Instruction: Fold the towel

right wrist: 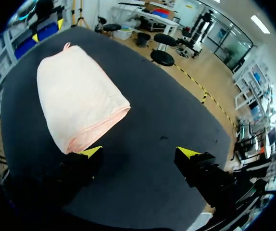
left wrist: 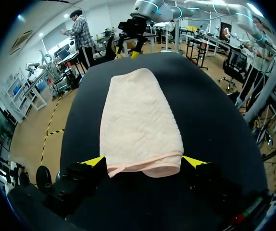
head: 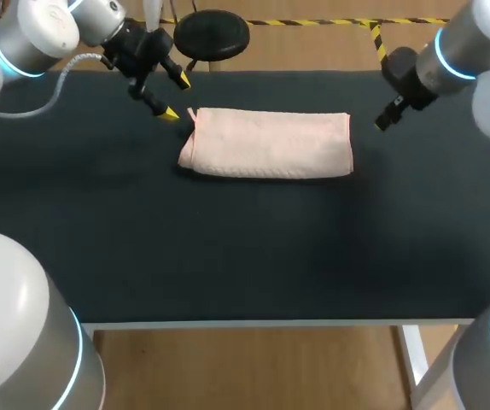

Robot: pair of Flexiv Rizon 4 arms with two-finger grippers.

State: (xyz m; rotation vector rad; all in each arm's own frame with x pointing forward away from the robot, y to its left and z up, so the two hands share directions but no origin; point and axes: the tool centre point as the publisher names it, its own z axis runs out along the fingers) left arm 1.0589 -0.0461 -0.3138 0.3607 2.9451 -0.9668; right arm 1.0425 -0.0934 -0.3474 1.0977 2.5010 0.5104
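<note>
Left wrist view: towel [left wrist: 140, 120] beyond and below left tool [left wrist: 144, 161] (spread wide).

The towel [head: 266, 143] is pale pink cloth, soft and matt, with a quilted weave and a stitched hem. The worktop [head: 228, 248] has a dark, matt, faintly felt-like covering. The fingers [left wrist: 75, 180] are matt black with smooth yellow tips. The arm shells [head: 32, 38] are smooth, glossy and light grey.
</note>
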